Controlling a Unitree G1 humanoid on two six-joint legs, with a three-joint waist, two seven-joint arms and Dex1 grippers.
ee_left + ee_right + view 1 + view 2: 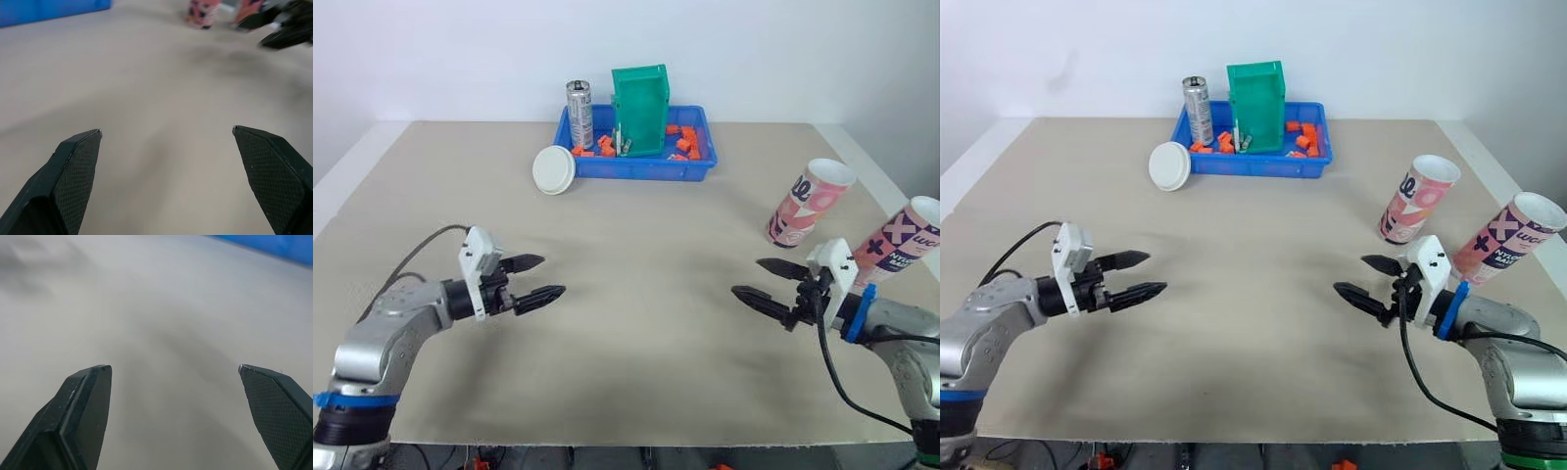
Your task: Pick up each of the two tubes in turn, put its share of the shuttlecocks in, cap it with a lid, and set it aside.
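Beige desk (636, 323) lies bare under both claws. The left claw (553, 275) hovers above it with its two black fingers spread apart and nothing between them. The right claw (747, 276) faces it from well apart, fingers likewise spread and empty.

Just beyond the right claw, on its outer side, is one tube (808, 203), pink with a printed pattern, its open white mouth facing up. The other tube (899, 242), patterned alike, sits close beside the right wrist, further outward. Both stand upright.

Well ahead of the left claw, a round white lid (554, 169) rests against a blue tray (636, 171). The tray holds a green bin (641, 111), a silver can (579, 113) and small orange pieces (685, 142).
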